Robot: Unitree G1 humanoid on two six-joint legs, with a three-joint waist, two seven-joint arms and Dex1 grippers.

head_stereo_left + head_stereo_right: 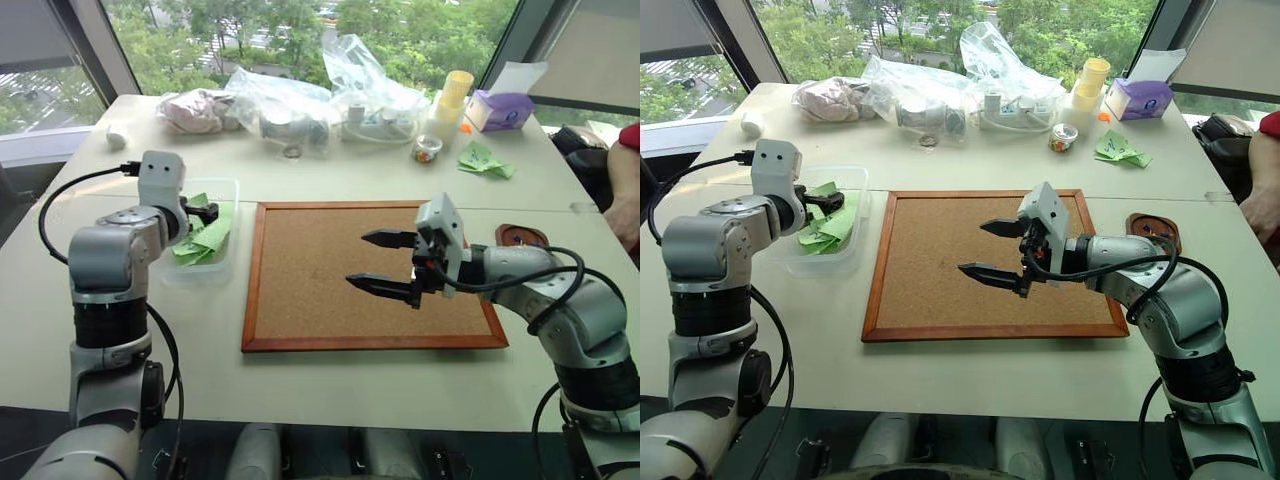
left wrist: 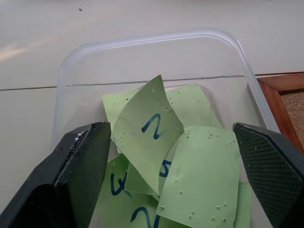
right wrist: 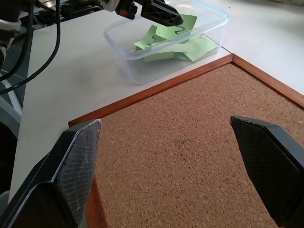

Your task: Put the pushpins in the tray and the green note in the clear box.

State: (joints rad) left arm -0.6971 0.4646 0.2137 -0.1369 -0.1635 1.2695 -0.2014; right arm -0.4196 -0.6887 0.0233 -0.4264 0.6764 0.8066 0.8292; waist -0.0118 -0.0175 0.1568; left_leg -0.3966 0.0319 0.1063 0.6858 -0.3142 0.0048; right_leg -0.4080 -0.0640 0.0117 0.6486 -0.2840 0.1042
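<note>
Several light-green square paper notes [image 2: 199, 175] with dark handwritten squiggles lie overlapping inside the translucent, colourless rectangular plastic box [image 2: 142, 47] with rounded corners, which stands on the pale table [image 1: 330, 385] just left of the corkboard. One note [image 2: 147, 137] leans tilted on top of the pile, curled at its edges. The left gripper [image 1: 208, 212] hangs over the box, its two black fingers [image 2: 76, 175] spread wide on either side of the pile and holding nothing.

Centre: the large wood-framed corkboard [image 1: 300, 300] lies flat, its cork face bare. The right gripper [image 1: 380, 262] hovers above the board's right half, pointing towards the box, fingers [image 3: 71, 175] wide apart and empty.

Right: the small reddish-brown tray [image 1: 521, 237] with raised rim sits just beyond the board's right edge, partly hidden behind the right arm; its contents cannot be made out, and the pushpins cannot be told at this scale.

Far edge of the table: crinkly clear plastic bags [image 1: 290, 105], a yellow cup stack [image 1: 452, 100], a purple tissue box [image 1: 505, 110] and crumpled green paper scraps [image 1: 484, 160].
</note>
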